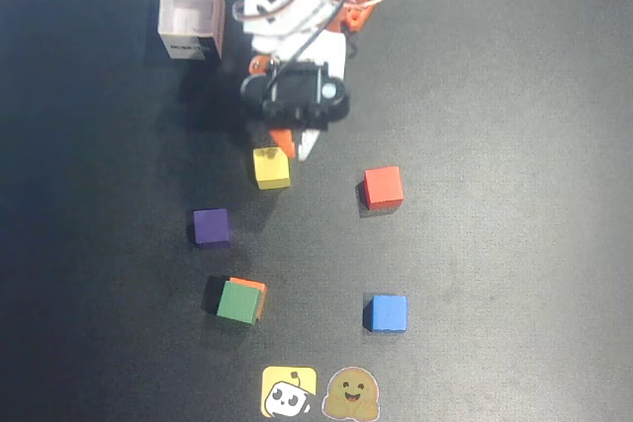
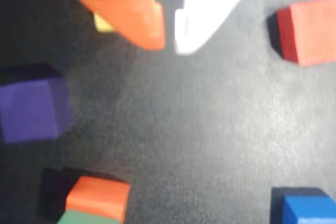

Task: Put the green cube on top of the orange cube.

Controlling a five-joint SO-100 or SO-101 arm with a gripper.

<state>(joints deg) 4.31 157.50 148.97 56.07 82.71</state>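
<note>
The green cube (image 1: 235, 302) sits on top of the orange cube (image 1: 254, 286), a little askew, at the near left of the mat. In the wrist view the orange cube (image 2: 98, 194) shows at the bottom left, with the green cube's edge (image 2: 84, 218) just below it. My gripper (image 1: 294, 146) hangs well away from the stack, just beyond the yellow cube (image 1: 271, 167). Its orange finger (image 2: 137, 11) and white finger (image 2: 202, 11) are nearly together with nothing between them, so the gripper (image 2: 169, 41) is shut and empty.
On the black mat lie a purple cube (image 1: 212, 227), a red cube (image 1: 383, 187) and a blue cube (image 1: 388, 312). An open white box (image 1: 191, 17) stands at the far left beside the arm base. Two stickers (image 1: 318, 393) lie at the near edge.
</note>
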